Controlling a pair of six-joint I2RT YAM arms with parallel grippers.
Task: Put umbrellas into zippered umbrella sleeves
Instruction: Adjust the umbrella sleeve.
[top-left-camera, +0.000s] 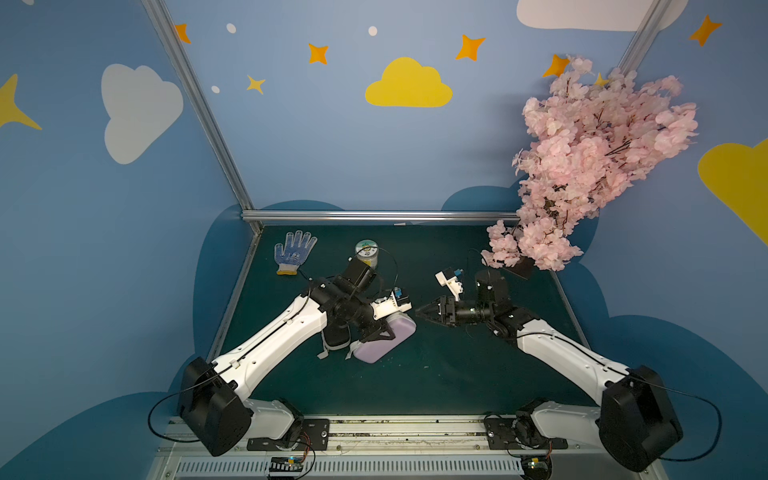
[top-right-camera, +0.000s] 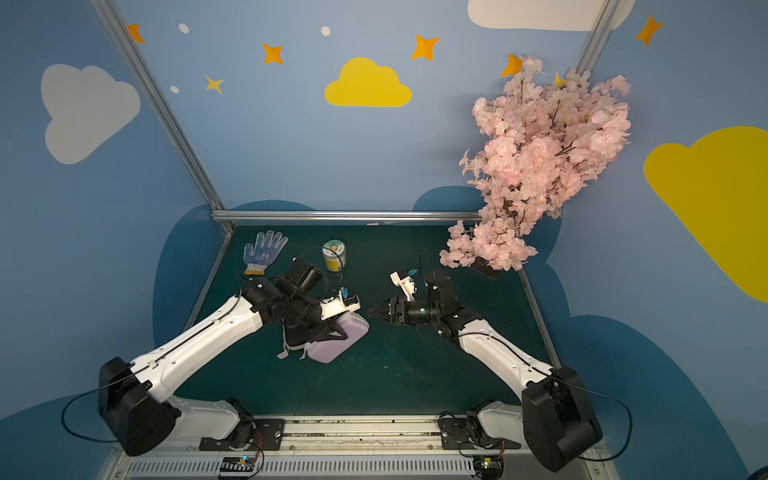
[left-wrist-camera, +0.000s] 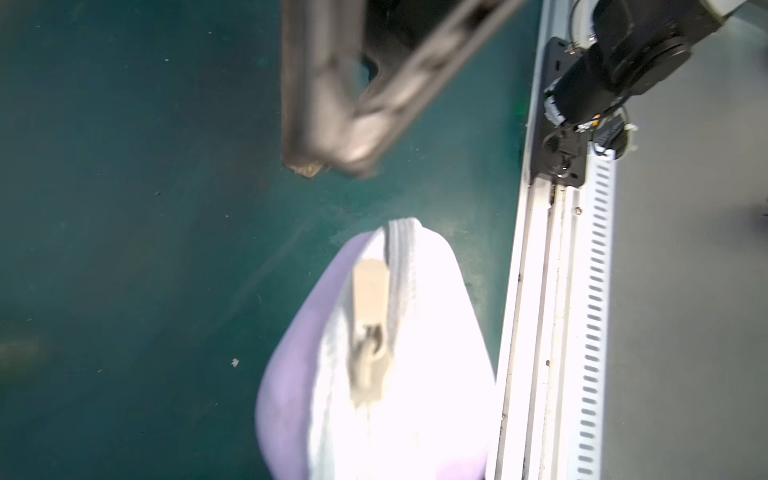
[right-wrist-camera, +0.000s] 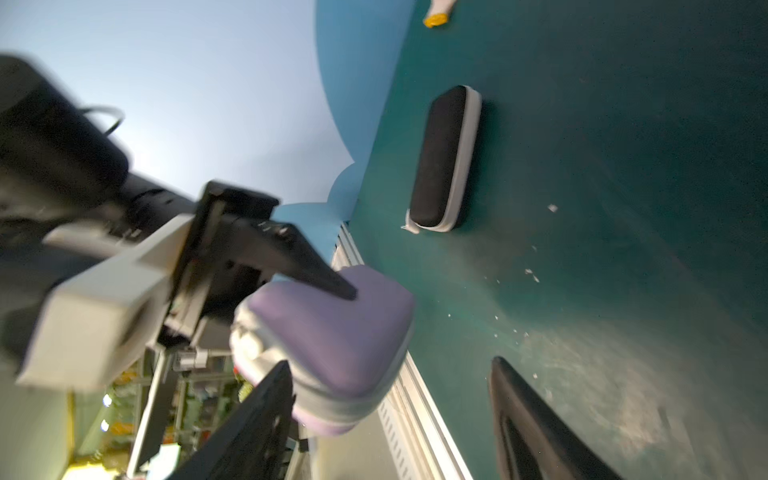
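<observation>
Packing seems nearly done: left gripper clamps the zipped lilac sleeve, black sleeve lies closed near it, right gripper gapes empty beside it, no umbrella outside.

Blue walls painted with yellow and white clouds and orange stars — silver metal posts at the corners, dark green tabletop, pink blossom branch at the right rear, even soft light
</observation>
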